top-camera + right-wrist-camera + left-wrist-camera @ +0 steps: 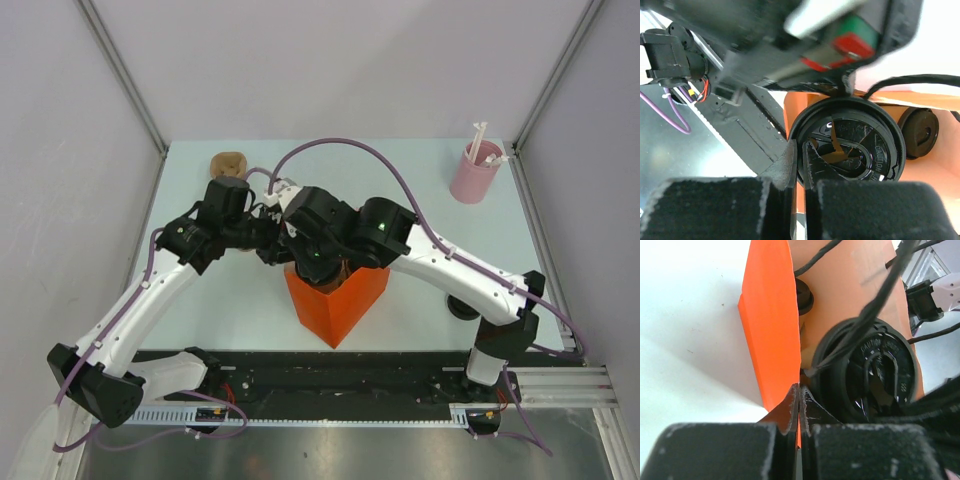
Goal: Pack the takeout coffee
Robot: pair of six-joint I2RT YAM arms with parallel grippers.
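Note:
An orange paper bag [335, 305] stands upright at the table's near middle, with both arms bent over its mouth. Two takeout coffee cups sit inside it, showing only their black lids. The left wrist view has one lid [885, 375] close up and the second lid [804, 296] farther in. My left gripper [799, 387] is shut on the bag's orange wall [770, 315]. The right wrist view shows the near lid [855, 145] and the other lid [918, 131]. My right gripper [799, 145] is shut at the near lid's rim, inside the bag's edge.
A pink cylinder [474, 172] with white straws stands at the back right. A brown moulded-pulp piece [229, 163] lies at the back left, behind the left arm. Grey walls close in the table on both sides.

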